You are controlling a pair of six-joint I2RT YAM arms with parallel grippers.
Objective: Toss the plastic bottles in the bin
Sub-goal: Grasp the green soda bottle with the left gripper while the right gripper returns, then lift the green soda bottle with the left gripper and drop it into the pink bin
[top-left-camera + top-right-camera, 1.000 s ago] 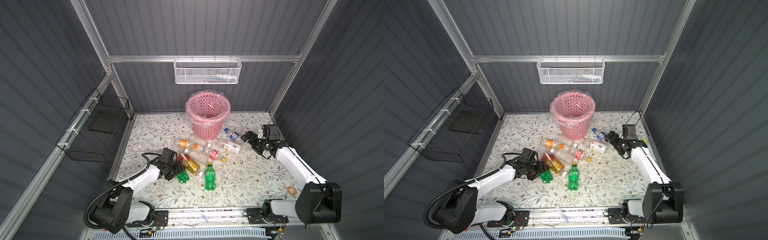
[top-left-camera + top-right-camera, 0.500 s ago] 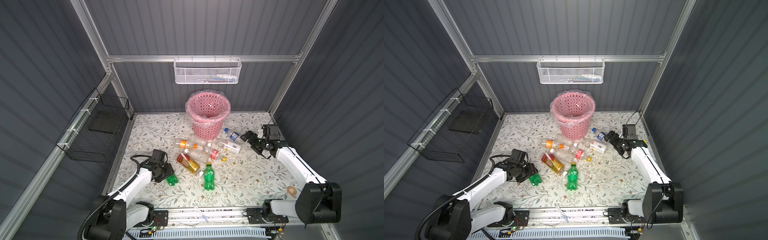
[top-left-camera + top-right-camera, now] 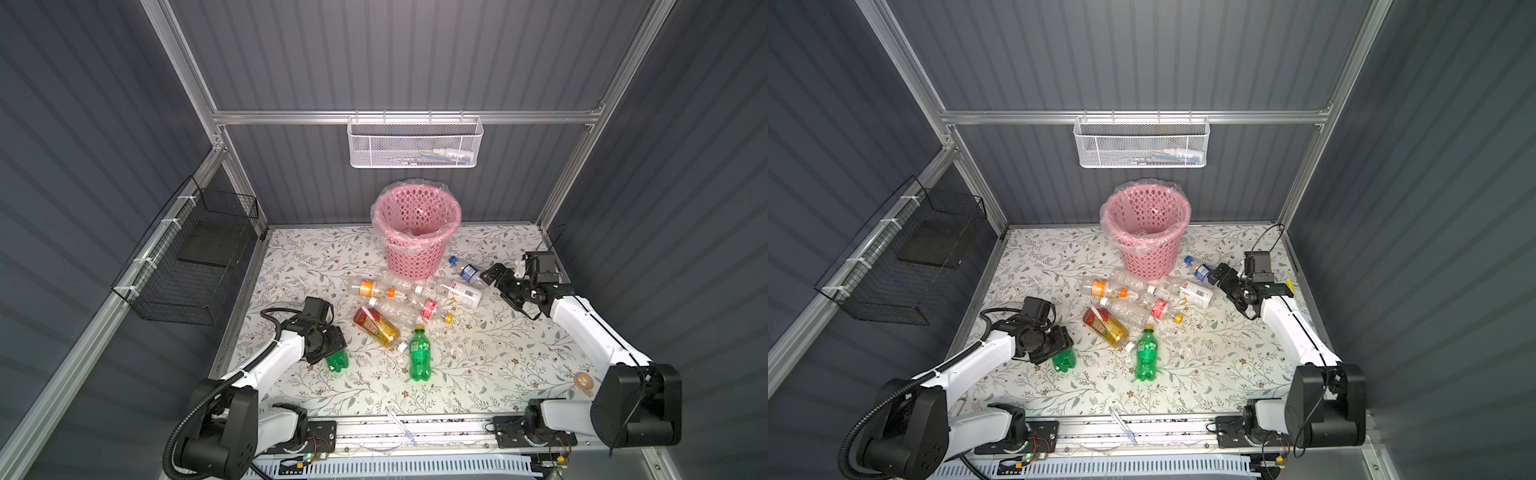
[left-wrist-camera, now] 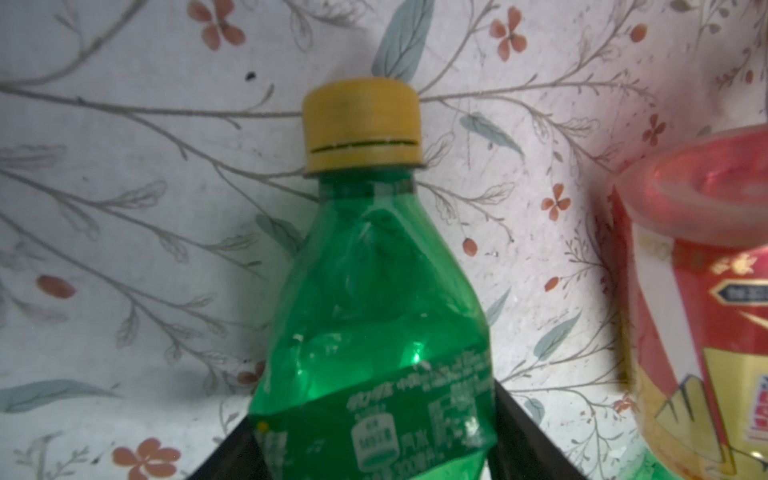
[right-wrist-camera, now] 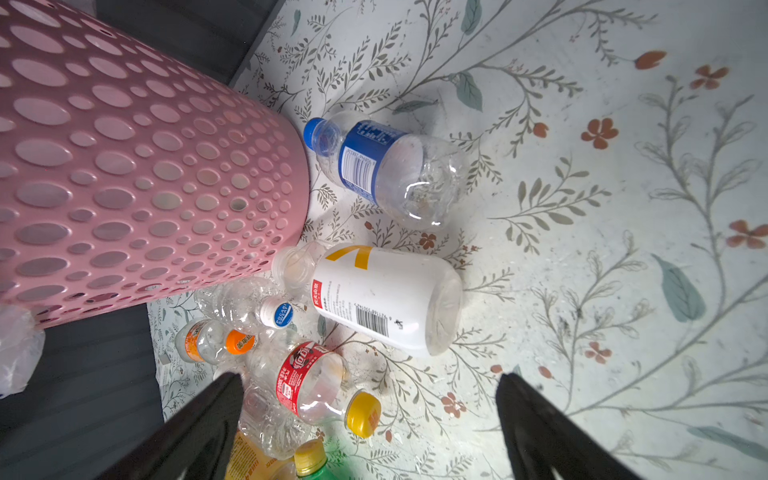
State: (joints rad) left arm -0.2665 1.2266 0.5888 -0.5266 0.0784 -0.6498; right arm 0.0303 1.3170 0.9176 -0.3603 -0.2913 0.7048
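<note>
The table [image 3: 478, 365] is covered with a cloth with leaves and flowers on it. The pink bin [image 3: 415, 257] stands up straight at the back middle, with a clear bag inside. The plastic bottles [image 3: 399, 307] lie in a bunch on the cloth just in front of it.

The left gripper [image 3: 330, 347] is at the front left. It is closed around a green bottle [image 4: 374, 332], with one black finger on each side of the body. The bottle's long side runs nearly flat along the cloth. Its yellow cap points toward the back, and its bumpy bottom points toward the front.

The right gripper [image 3: 498, 282] is at the back right. Its jaws are spread wide with nothing between them.

Just beside it lies the blue-cap bottle [image 3: 467, 271], flat, with its cap pointing at the bin. The white-label bottle [image 3: 459, 293] lies next to that one, neck toward the bin too. A second green bottle [image 3: 419, 353] lies flat, front to back, with its cap toward the bin. The amber tea bottle [image 3: 376, 327] lies slanted, white cap toward the front right.
</note>
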